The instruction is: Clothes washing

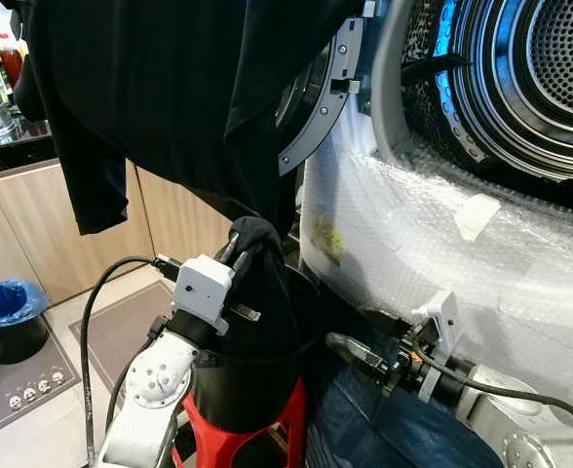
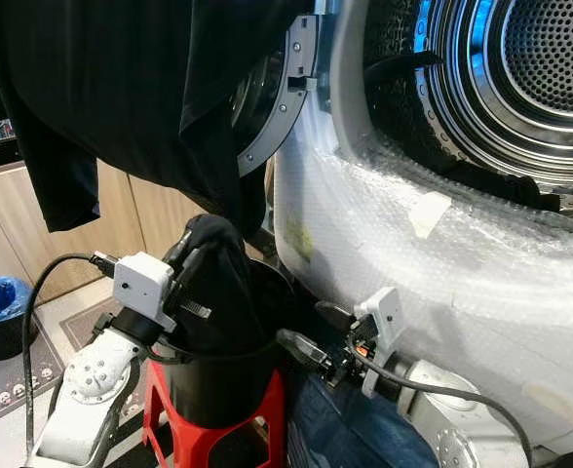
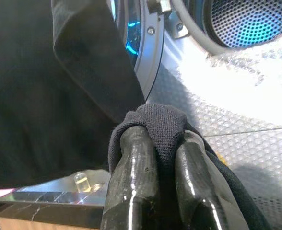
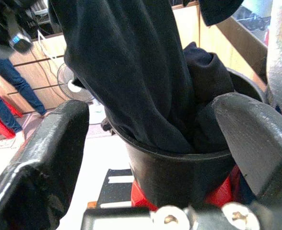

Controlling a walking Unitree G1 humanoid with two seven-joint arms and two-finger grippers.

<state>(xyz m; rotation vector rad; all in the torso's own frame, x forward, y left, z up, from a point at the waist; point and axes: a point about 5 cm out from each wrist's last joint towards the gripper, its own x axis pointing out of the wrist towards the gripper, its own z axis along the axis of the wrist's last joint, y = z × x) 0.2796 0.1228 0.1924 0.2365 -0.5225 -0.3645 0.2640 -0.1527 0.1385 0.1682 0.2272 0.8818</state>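
While a fold of the black garment [image 1: 252, 239] is pinched by the left gripper [image 3: 162, 158] above the black bucket [image 4: 179, 167], the right gripper [image 4: 150, 143] is held spread; soft, probably light cloth, best taken bunched.

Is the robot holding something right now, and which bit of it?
Yes. The left gripper pinches a bunched fold of the black garment above the black bucket. The right gripper is open, holding nothing.
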